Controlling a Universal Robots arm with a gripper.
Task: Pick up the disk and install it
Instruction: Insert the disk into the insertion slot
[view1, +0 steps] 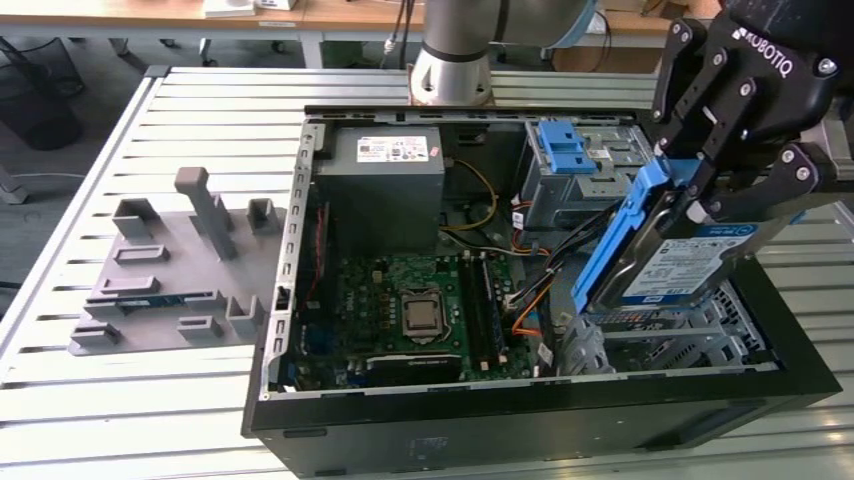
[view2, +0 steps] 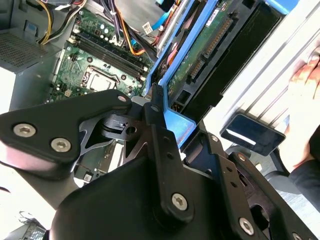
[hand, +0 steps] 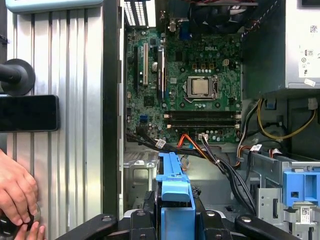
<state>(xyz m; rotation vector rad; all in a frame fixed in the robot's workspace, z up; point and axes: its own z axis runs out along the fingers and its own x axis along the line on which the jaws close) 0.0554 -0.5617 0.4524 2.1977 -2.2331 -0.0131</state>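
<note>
The exterior view looks steeply down across the bench (view1: 134, 400) into the open case (view1: 534, 430) (nearly the whole case in frame). Both wrist views ride close behind the disk (hand: 175, 202), the first facing straight down, the second tilted; all three share the motherboard (view1: 414, 300).

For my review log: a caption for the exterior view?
Gripper holds the disk, tilted, over the open case's metal cage, motherboard exposed alongside.
</note>
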